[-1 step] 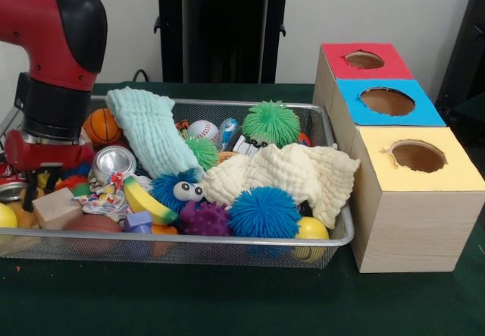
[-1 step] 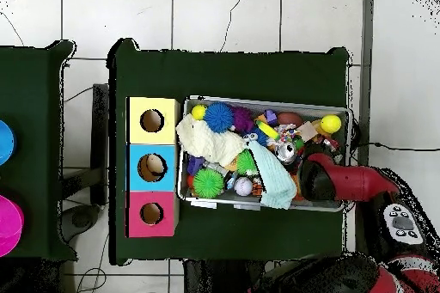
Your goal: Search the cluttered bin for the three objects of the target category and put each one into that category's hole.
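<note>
The hand [image 1: 34, 180] is lowered into the left end of the mesh bin [image 1: 227, 243], presumably to rummage; whether it is parted or closed cannot be told. Spiky balls [image 1: 264, 212] lie mid-bin among cloths [image 1: 292, 173]. The holed boxes [image 1: 413, 199] are set just right, within reach.

One wire bin [image 1: 333, 239]. One wooden box [image 1: 409, 222] with three holes: red [image 1: 364, 60], blue [image 1: 387, 102], yellow [image 1: 418, 156]. Two cloths: one pale green [image 1: 151, 131], one cream [image 1: 295, 175]. Five spiky balls: two green [image 1: 270, 122], two blue [image 1: 264, 212], one red. One purple knobbly ball [image 1: 204, 219], one baseball [image 1: 202, 130], one small basketball [image 1: 101, 126], two cans [image 1: 114, 161], one banana [image 1: 145, 201], one wooden block [image 1: 57, 208].
</note>
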You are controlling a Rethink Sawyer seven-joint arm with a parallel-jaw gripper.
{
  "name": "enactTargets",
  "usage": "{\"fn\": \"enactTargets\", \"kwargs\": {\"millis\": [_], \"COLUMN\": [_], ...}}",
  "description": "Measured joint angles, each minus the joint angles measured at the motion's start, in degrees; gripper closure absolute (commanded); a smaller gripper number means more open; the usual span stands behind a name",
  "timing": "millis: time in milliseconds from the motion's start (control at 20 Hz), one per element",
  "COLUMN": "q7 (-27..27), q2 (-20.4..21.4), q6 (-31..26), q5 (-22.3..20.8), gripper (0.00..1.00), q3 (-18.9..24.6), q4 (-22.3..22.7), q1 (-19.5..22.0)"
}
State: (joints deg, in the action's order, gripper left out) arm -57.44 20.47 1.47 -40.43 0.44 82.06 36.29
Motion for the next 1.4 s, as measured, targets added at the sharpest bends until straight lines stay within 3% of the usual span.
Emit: {"fn": "enactTargets", "kwargs": {"millis": [250, 450, 650, 800, 1050, 1250, 1400], "q7": [-0.4, -0.4, -0.4, -0.4, -0.4, -0.4, -0.4], "q2": [4.5, 10.9, 16.2, 20.2, 24.7, 25.6, 26.0], "q6": [5.0, 11.1, 11.9, 10.2, 1.2, -5.9, -9.6], "q5": [0.5, 1.3, 1.4, 2.3, 10.2, 16.7, 21.1], "gripper": [1.00, 1.00, 1.00, 1.00, 1.00, 1.00, 1.00], "q3": [-3.5, -6.9, -6.0, -2.0, 6.7, 9.6, 10.6], "q4": [4.4, 9.5, 13.2, 16.9, 24.9, 29.9, 33.6], "q1": [-2.7, -5.7, -4.8, -0.2, 11.3, 14.9, 14.7]}}
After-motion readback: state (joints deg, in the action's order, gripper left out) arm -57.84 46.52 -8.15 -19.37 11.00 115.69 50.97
